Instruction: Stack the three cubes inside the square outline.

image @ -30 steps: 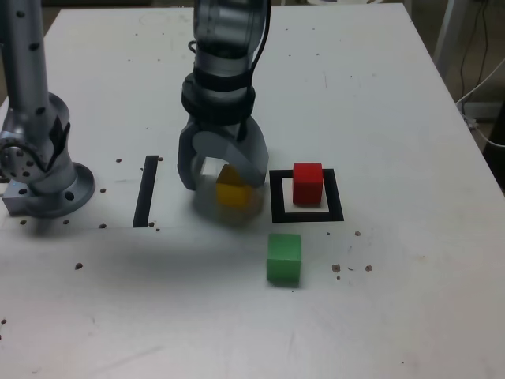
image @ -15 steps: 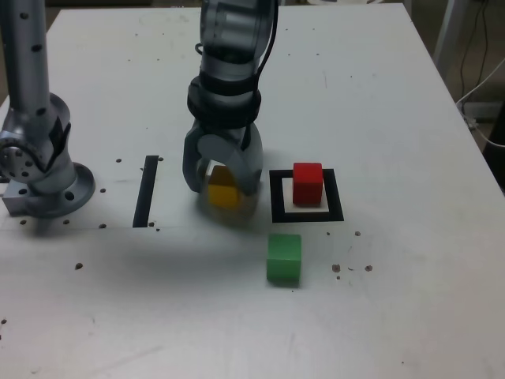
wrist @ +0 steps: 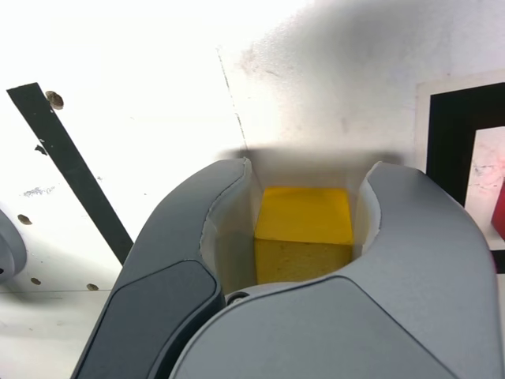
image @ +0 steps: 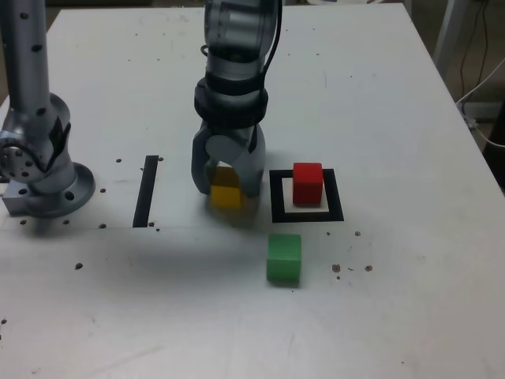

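The yellow cube [image: 226,195] rests on the white table just to the exterior view's left of the square outline [image: 279,213]. My gripper [image: 226,188] comes down over it, a jaw pressed against each side. The wrist view shows the yellow cube [wrist: 304,229] filling the gap between the grey fingers [wrist: 213,213] of the gripper [wrist: 308,178]. The red cube [image: 308,183] stands inside the outline, and a sliver of that red cube [wrist: 500,213] shows at the wrist picture's edge beside the outline [wrist: 450,150]. In front of the outline lies the green cube [image: 284,257].
A straight black tape strip [image: 146,191] lies to the exterior view's left of the gripper. The arm's grey base [image: 43,178] stands at the far left. Small dark specks dot the table [image: 394,300]. Cables hang past its right edge.
The jaws have closed in from wide open until they meet the yellow cube's sides. The cube has shifted slightly. The red and green cubes have not moved.
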`<action>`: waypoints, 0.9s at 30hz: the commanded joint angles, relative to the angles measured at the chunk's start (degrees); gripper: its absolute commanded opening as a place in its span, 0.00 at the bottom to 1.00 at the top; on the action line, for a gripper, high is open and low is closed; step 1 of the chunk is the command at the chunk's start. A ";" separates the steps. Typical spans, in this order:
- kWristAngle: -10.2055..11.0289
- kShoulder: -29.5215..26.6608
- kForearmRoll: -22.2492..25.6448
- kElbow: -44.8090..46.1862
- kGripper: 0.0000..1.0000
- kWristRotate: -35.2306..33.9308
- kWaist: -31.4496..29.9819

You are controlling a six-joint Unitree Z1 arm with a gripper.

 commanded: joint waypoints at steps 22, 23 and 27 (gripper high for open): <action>-1.47 8.09 20.23 -30.74 0.13 -1.60 -0.34; -1.44 8.61 20.25 -31.46 0.13 -1.80 -0.32; -1.21 10.33 20.10 -33.15 0.13 -2.46 -0.12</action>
